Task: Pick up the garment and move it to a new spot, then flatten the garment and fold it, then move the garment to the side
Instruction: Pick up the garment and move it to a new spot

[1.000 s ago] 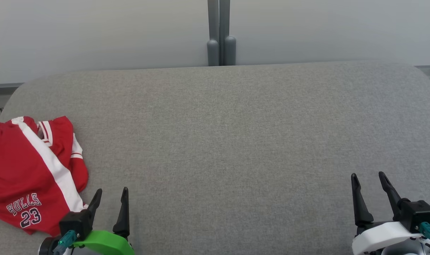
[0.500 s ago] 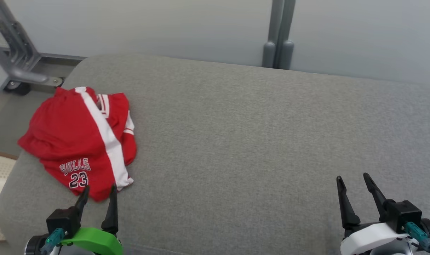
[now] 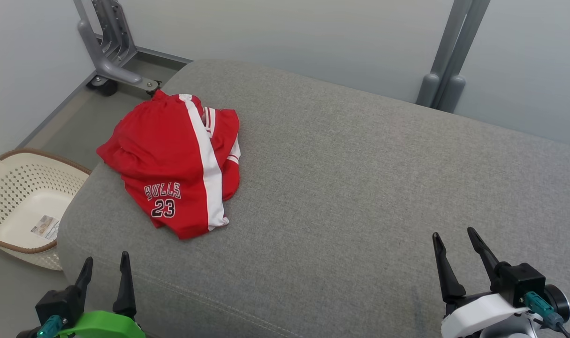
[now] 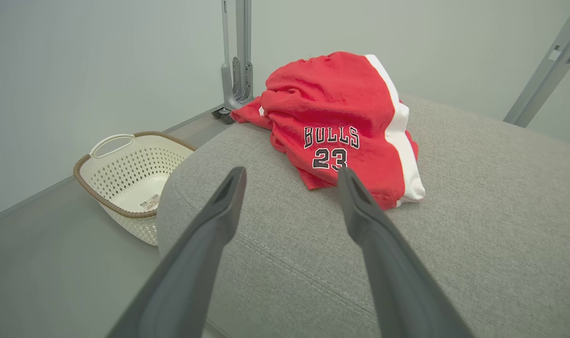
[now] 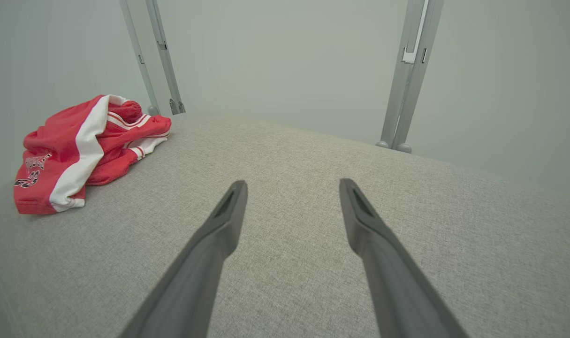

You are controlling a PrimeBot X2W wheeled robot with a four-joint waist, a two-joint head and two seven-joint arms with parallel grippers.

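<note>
Red fabric with a white stripe, the garment (image 3: pixel 172 159), is now seen left of the middle in the head view, where a second ago it was cut off at the left edge. The whole picture has swung, so the change is taken as a turn of the camera toward the robot's left, not a move of the cloth. The garment lies crumpled at the left end of the grey padded surface (image 3: pixel 360 188), and a pale basket (image 3: pixel 17 192) has been brought into view on the floor beside that end. The left gripper (image 3: pixel 105 259) is held short of the garment and apart from it, jaws spread and empty. The right gripper (image 3: pixel 453 234) is held well apart from it over bare padding, jaws likewise spread and empty. In the left wrist view the garment (image 4: pixel 341 108) is found straight ahead, just beyond the fingertips and untouched. In the right wrist view it (image 5: pixel 78 145) is seen far off to the left. The pick-up is judged not yet begun. The turn is read as a lining-up on the garment, so a reach by the left arm is probably called for next.
</note>
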